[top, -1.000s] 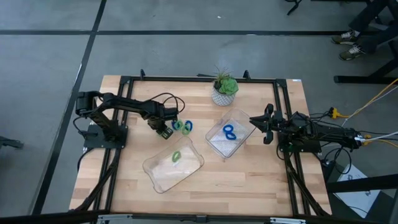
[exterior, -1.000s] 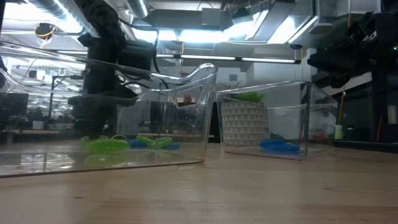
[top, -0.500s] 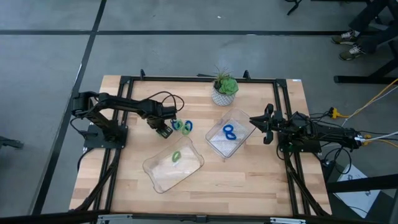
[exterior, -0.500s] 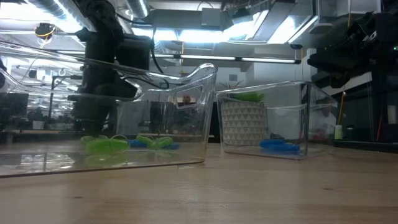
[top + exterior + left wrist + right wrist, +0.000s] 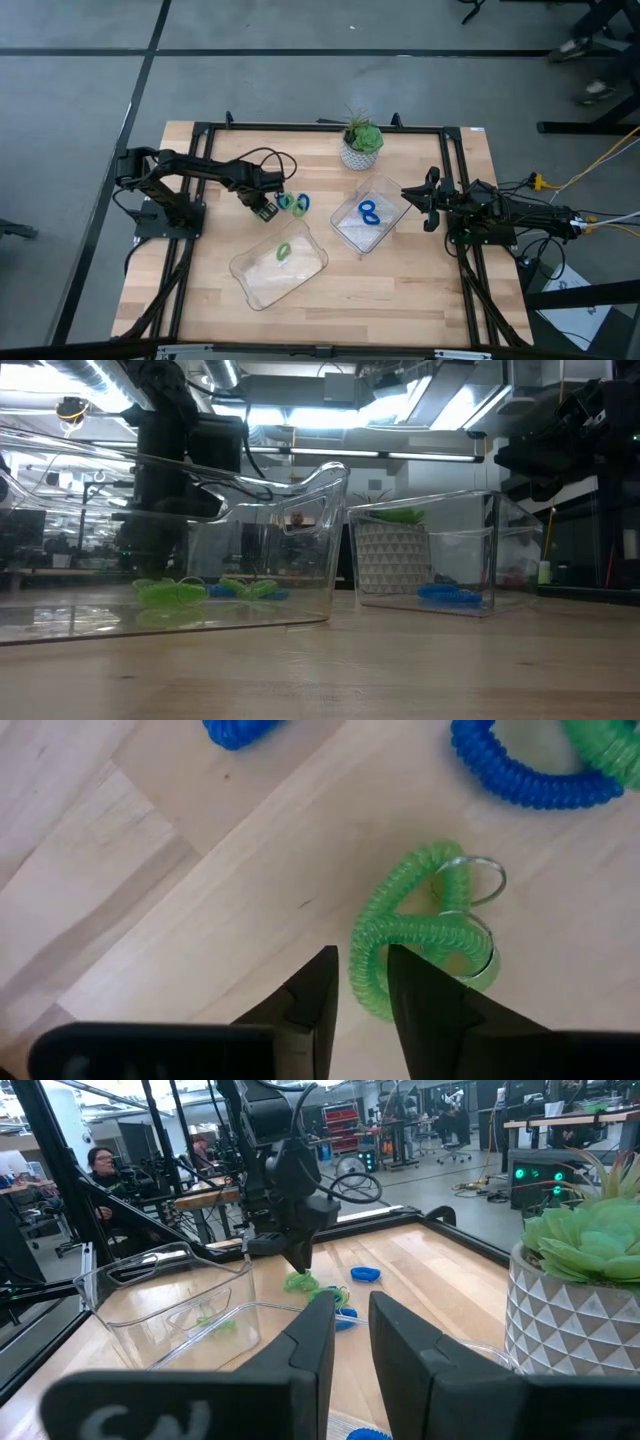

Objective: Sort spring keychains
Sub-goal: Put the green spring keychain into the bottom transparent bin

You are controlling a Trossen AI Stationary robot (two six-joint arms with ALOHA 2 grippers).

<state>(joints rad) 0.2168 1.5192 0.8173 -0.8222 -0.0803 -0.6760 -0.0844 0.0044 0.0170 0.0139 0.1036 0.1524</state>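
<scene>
Toward the left side of the table (image 5: 400, 290), the left gripper (image 5: 362, 982) is down at the boards with its two fingers set close either side of a strand of a green spring keychain (image 5: 415, 935); they are still parted and do not yet pinch the coil. Two blue spring keychains (image 5: 525, 775) and another green one lie loose just beside it. One green keychain (image 5: 283, 252) lies in the clear tray (image 5: 250, 275) near the front edge; one blue keychain (image 5: 369, 212) lies in the second clear tray (image 5: 345, 235), which sits near the potted plant (image 5: 361, 143). The right gripper (image 5: 347, 1335) waits at the right edge, its fingers narrowly parted, holding nothing.

The step in hand looks like picking a green coil. Next would be closing on the coil, lifting, and carrying it to the front tray.
</scene>
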